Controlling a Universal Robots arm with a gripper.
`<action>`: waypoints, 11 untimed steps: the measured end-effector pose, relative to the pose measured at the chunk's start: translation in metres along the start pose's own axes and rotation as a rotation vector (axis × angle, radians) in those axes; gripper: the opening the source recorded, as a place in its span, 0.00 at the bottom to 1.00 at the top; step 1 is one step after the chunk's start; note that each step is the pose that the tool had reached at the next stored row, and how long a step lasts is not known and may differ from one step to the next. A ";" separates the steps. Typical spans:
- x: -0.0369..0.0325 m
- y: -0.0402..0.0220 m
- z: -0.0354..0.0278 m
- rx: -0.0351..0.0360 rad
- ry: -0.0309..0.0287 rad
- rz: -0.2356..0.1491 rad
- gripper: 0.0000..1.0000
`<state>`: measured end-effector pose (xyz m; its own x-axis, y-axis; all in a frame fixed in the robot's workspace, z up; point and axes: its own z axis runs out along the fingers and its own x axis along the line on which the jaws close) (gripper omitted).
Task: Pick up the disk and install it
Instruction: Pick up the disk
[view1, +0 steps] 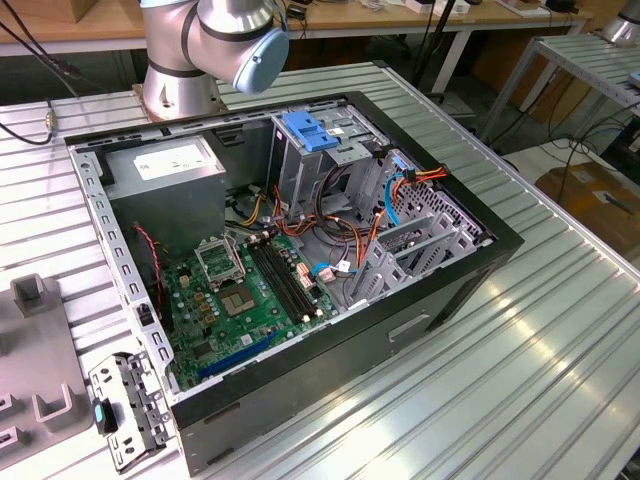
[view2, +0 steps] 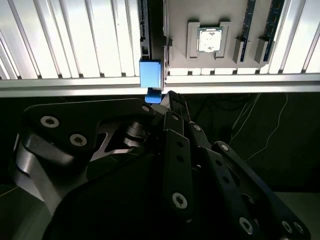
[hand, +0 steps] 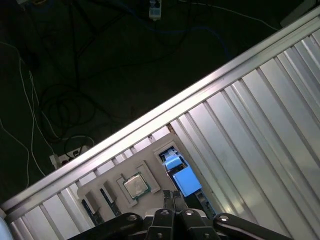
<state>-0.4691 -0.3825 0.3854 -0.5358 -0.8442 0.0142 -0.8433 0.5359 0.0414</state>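
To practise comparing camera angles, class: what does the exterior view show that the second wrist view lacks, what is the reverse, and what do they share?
Exterior view's own: the open computer case with its green motherboard, the drive cage topped by a light-blue latch, and the arm's base. Second wrist view's own: the black gripper close to the disk, whose blue frame sits slotted in a grey holder beside a processor chip. Shared: the ribbed metal table.

Arm (view1: 190, 60) rises upright in the exterior view; gripper (hand: 172, 196) angled downward, jaws pressed tog.
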 end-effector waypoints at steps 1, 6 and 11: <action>0.0000 0.0000 0.0000 0.0000 0.0000 0.000 0.11; 0.0000 0.0000 0.0000 0.0013 0.0039 -0.095 0.11; 0.0000 0.0000 0.0000 0.0030 0.0089 -0.213 0.11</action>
<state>-0.4691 -0.3826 0.3855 -0.3453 -0.9384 0.0143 -0.9375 0.3455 0.0414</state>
